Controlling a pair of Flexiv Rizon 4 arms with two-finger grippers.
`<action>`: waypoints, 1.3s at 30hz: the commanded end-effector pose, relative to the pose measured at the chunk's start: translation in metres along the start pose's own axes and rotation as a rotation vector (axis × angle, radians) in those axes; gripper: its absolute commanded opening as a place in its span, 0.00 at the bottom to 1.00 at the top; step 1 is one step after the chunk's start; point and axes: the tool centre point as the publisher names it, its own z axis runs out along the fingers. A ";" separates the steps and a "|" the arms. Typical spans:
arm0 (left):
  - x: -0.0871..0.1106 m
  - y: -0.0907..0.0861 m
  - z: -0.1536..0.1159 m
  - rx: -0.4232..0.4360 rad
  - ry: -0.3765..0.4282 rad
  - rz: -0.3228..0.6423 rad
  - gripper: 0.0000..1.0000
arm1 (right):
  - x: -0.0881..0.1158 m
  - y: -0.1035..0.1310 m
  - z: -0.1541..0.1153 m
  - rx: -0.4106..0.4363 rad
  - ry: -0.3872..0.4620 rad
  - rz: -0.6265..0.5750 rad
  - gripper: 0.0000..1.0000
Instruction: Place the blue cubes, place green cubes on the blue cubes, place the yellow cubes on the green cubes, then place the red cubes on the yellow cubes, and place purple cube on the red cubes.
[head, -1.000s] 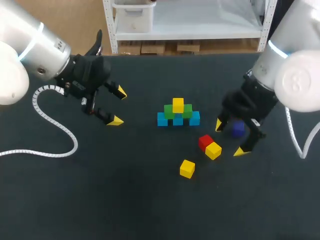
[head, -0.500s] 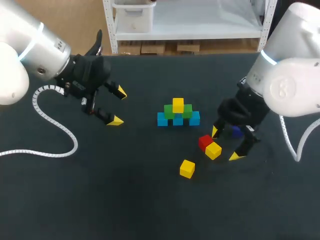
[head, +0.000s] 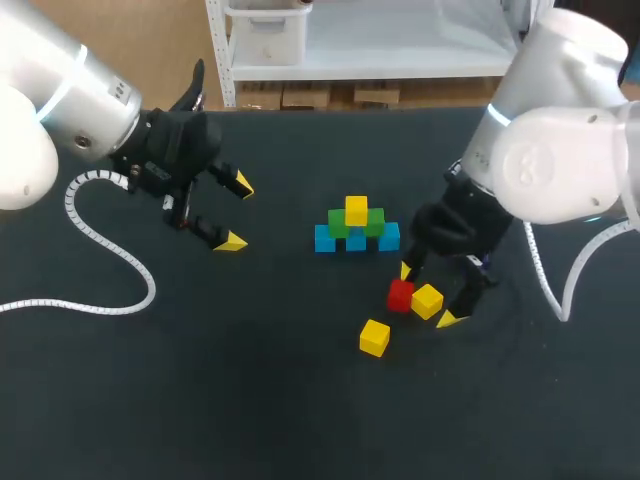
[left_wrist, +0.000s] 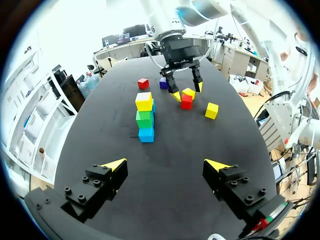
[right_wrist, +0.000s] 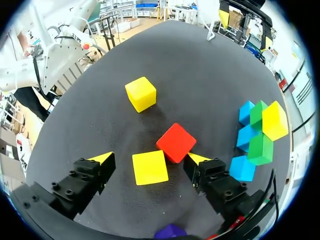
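The left gripper (head: 238, 213) is held over the left of the dark table (head: 250, 400), its fingers spread wide with nothing between them. In the middle stands a pyramid of three blue cubes (head: 356, 241) in a row, two green cubes (head: 340, 222) on them and a yellow cube (head: 356, 209) on top. In front of it lie a loose yellow cube (head: 375, 337) and a red cube (head: 399, 295), and the right gripper (head: 426, 295), fingers apart, straddles a third yellow cube (head: 428, 301) just beside the red one without clamping it, the purple cube (right_wrist: 170, 231) lying under its wrist.

Left arm (head: 80, 100) out at the side, jaws wide apart, right arm (head: 550, 160) angled down, jaws apart
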 end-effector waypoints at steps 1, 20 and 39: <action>0.001 0.001 0.000 0.001 -0.002 0.003 1.00 | -0.001 0.006 -0.003 0.016 0.019 0.004 0.88; 0.001 0.001 0.000 0.001 -0.002 0.003 1.00 | 0.005 0.012 -0.018 0.088 0.067 -0.130 0.67; 0.001 0.001 0.000 0.001 -0.002 0.003 1.00 | 0.012 -0.002 -0.011 0.081 0.094 -0.146 0.50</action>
